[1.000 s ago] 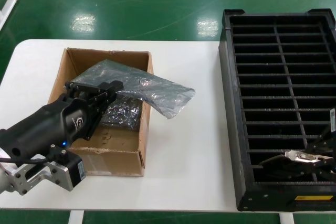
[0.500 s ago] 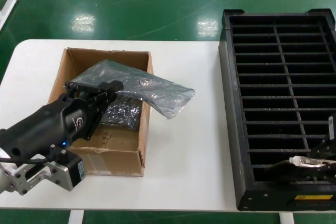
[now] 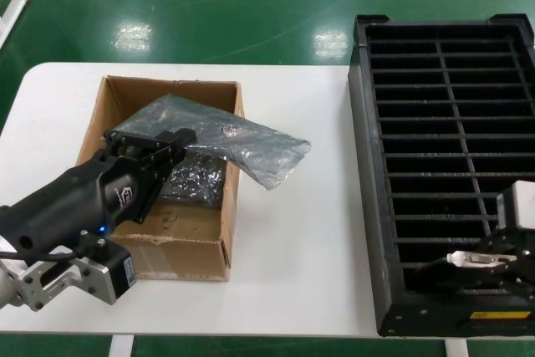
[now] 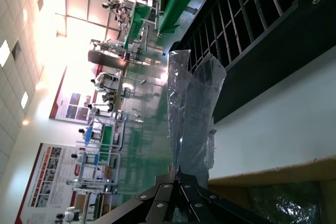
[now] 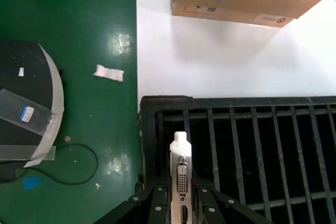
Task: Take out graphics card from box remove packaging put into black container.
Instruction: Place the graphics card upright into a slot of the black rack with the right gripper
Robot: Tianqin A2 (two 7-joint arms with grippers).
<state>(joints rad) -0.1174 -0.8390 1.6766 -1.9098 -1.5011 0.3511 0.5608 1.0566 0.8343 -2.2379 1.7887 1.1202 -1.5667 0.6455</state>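
Note:
Over the brown box point(image 3: 125, 244) my left gripper point(image 3: 178, 140) is shut on one end of the crinkly grey packaging bag point(image 3: 251, 144). The bag's other end sticks out past the box's right wall above the table. In the left wrist view the bag point(image 4: 195, 114) hangs from the closed fingers point(image 4: 167, 191). My right gripper point(image 3: 485, 262) is over the near end of the black container point(image 3: 451, 123), shut on the graphics card point(image 3: 470, 257). The right wrist view shows the card's silver bracket point(image 5: 181, 163) standing between the fingers point(image 5: 156, 203), above the container's corner slots point(image 5: 252, 145).
A second shiny dark bagged item point(image 3: 196, 180) lies inside the box. The white table point(image 3: 301, 240) has bare room between box and container. A yellow label point(image 3: 500, 315) marks the container's near edge. Green floor point(image 5: 68, 35) lies beyond the table edge.
My right gripper has shifted slightly with the card over the container's near slots, and more of its wrist shows. The left arm and the bag have stayed still.

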